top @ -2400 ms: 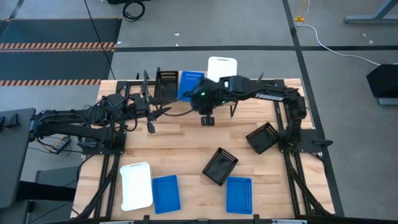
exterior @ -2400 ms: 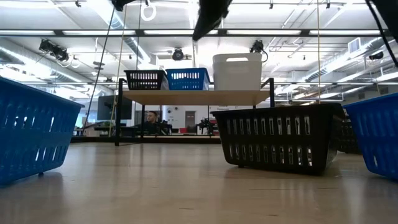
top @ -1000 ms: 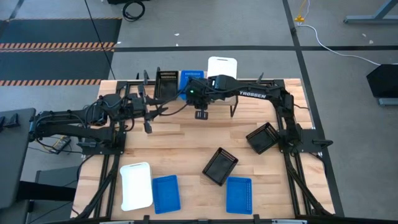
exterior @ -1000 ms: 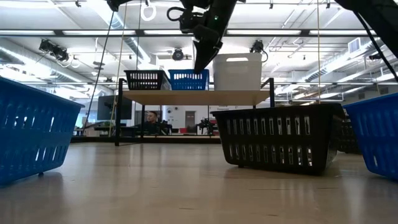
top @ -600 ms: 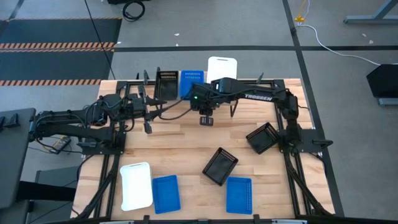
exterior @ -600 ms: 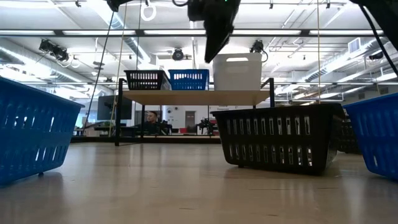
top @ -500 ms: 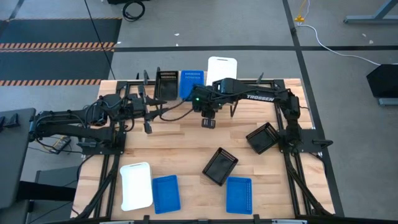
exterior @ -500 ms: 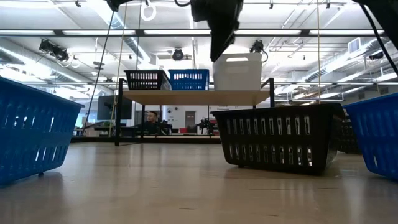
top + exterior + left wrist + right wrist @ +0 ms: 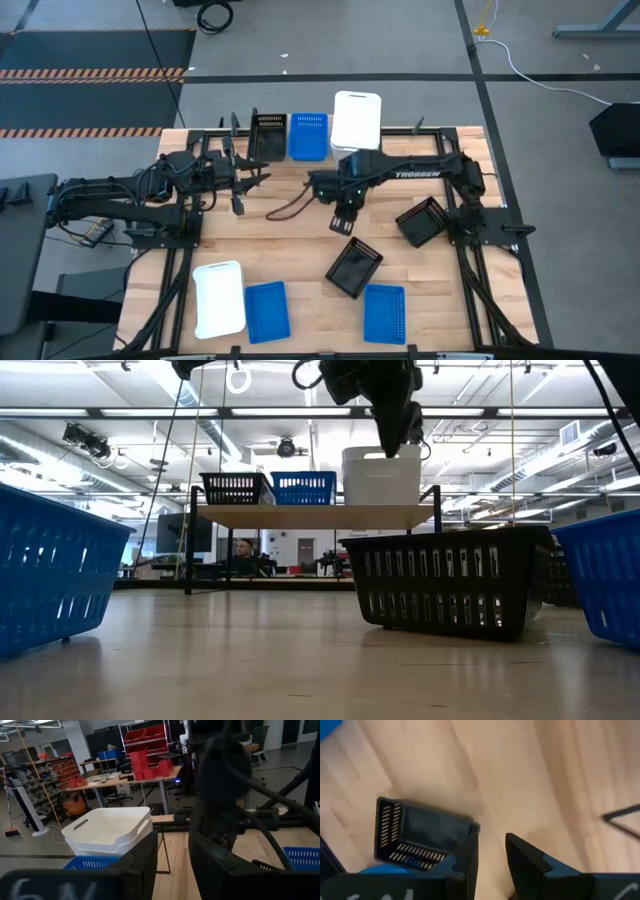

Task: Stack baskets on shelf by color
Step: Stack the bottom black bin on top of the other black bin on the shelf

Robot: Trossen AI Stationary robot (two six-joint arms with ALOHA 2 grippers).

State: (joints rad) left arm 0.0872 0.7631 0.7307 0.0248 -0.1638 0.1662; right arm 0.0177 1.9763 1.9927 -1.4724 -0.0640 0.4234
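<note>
Left tool [image 9: 240, 196] waits at the counter's [image 9: 290, 235] 10 o'clock side, fingers slightly apart, holding nothing. The shelf [image 9: 318, 160] at 12 o'clock carries a black basket [image 9: 268, 137], a blue basket [image 9: 308, 136] and a white stack [image 9: 356, 120]. Looks like we're between drops: the right tool [image 9: 343, 222], empty with a narrow gap, hangs over the middle, pointing toward the loose black basket [image 9: 354, 267] at about 6 o'clock. My guess is the next move is dropping onto that basket's rim and pinching it.

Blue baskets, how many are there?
3 small blue plastic baskets: one on the wooden shelf, two on the table's near edge. More could be nested inside, unseen.
</note>
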